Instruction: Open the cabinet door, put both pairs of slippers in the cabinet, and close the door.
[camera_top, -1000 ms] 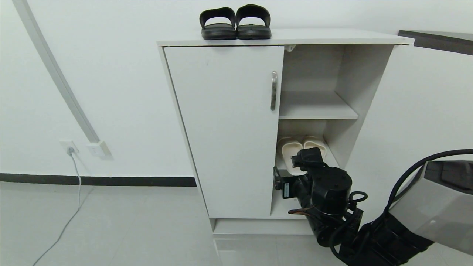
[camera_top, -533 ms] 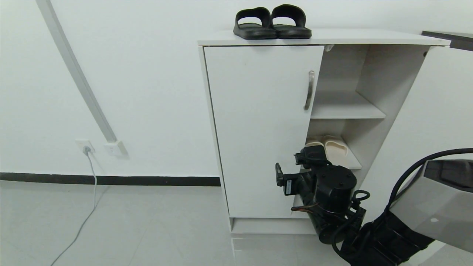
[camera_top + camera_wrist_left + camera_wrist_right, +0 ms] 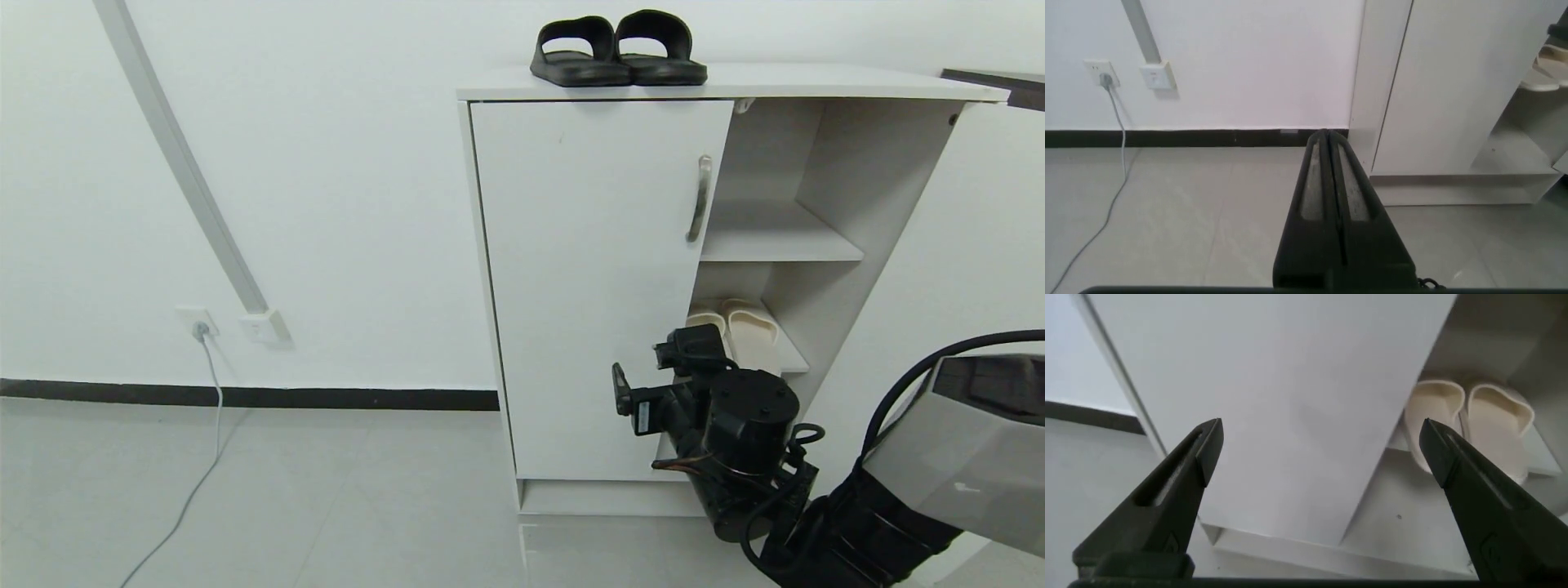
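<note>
you see the cream slippers (image 3: pixel 739 331) side by side on the middle shelf inside the cabinet (image 3: pixel 816 82), partly behind the edge of the closed left door (image 3: pixel 596 286). the black slippers (image 3: pixel 618 51) sit on the cabinet's top, and the right door (image 3: pixel 971 245) stands open. your right gripper (image 3: pixel 653 367) hangs before the closed door's lower part, fingers spread wide, holding nothing. your left gripper (image 3: pixel 1327 188) is over the floor (image 3: pixel 1208 229), fingers pressed together, empty.

Right gripper (image 3: pixel 1321 431) spread wide, left gripper (image 3: pixel 1325 140) pinched fully closed.
</note>
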Robot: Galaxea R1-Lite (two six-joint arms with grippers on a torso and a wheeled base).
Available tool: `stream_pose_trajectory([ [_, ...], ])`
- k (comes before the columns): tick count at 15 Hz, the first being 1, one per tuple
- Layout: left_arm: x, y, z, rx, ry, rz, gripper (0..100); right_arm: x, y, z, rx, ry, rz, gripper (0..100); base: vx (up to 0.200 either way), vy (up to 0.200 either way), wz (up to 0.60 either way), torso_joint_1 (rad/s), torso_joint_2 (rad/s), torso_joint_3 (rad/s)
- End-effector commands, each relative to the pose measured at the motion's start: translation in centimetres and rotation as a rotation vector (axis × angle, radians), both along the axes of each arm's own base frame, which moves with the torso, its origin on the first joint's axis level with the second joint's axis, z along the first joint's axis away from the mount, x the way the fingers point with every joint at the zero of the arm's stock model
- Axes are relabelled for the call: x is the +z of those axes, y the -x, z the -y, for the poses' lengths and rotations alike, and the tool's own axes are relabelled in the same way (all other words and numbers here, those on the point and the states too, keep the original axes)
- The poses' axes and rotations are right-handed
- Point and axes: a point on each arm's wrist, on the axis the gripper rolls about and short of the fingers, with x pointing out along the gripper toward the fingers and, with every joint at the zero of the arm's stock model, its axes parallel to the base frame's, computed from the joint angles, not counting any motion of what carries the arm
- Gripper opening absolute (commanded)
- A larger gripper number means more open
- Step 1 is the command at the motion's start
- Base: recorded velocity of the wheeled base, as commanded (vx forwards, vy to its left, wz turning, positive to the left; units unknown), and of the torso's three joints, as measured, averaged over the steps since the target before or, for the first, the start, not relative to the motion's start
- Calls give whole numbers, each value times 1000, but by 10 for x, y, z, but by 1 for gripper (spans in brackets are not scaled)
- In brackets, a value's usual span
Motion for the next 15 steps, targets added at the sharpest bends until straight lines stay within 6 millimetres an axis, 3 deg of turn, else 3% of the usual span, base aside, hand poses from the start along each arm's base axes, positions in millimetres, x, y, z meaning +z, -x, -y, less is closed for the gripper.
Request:
stream_pose_trajectory([
  [1,0,0,0,0,0,0,0,-2,0,-1,3,6,-5,100,0,0,0,0,0,0],
  [9,0,0,0,0,0,0,0,-4,-1,0,0,15,-11,100,0,0,0,0,0,0],
  [15,0,0,0,2,0,0,0,-4,-1,0,1,16,-12,100,0,0,0,26,-290,-305],
])
